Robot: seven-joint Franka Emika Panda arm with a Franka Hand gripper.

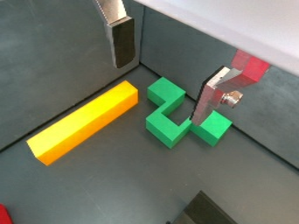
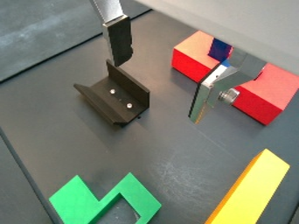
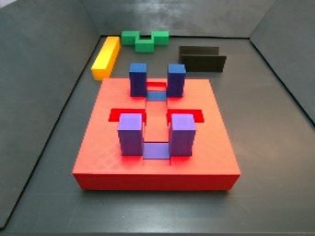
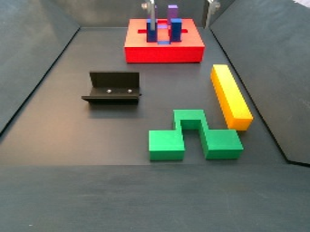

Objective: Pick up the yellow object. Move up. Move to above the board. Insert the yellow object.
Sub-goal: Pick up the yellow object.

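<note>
**Gripper spread and empty above the floor, yellow object not yet grasped**

In a wrist view, you had the gripper (image 1: 163, 74) hanging with its two silver fingers (image 1: 121, 39) spread wide and nothing between them. Below it the yellow object (image 1: 84, 122) lay flat on the dark floor (image 1: 47, 61), and the green notched block (image 1: 177, 114) sat just beside the bar's far end, apart from it by a narrow gap. A corner of the board (image 1: 250, 68) showed red at the bottom left of the frame.

In the other wrist picture, your gripper (image 2: 162, 74) again stood open and empty. The fixture (image 2: 114, 96) lay on the floor under the space between the fingers, nearer one of them. The board (image 2: 268, 92) showed beyond the second finger, with a blue upright block (image 2: 219, 50) on it. The yellow object (image 2: 251, 192) and the green notched block (image 2: 100, 201) reached in at the edge of the frame.

In a side view, you could see the board (image 3: 154, 152) in the foreground, bearing blue (image 3: 138, 78) and purple (image 3: 131, 134) uprights. The yellow object (image 3: 106, 55) lay behind it near the wall, the green notched block (image 3: 150, 39) beyond, and the fixture (image 3: 204, 58) off to the side.

In the remaining side view, the yellow object (image 4: 230, 93) lay well apart from the board (image 4: 164, 50), just beside the green notched block (image 4: 191, 134); the fixture (image 4: 112, 87) stood across from it. The gripper (image 4: 182, 11) showed only faintly at the top edge, above the board's far side.
</note>
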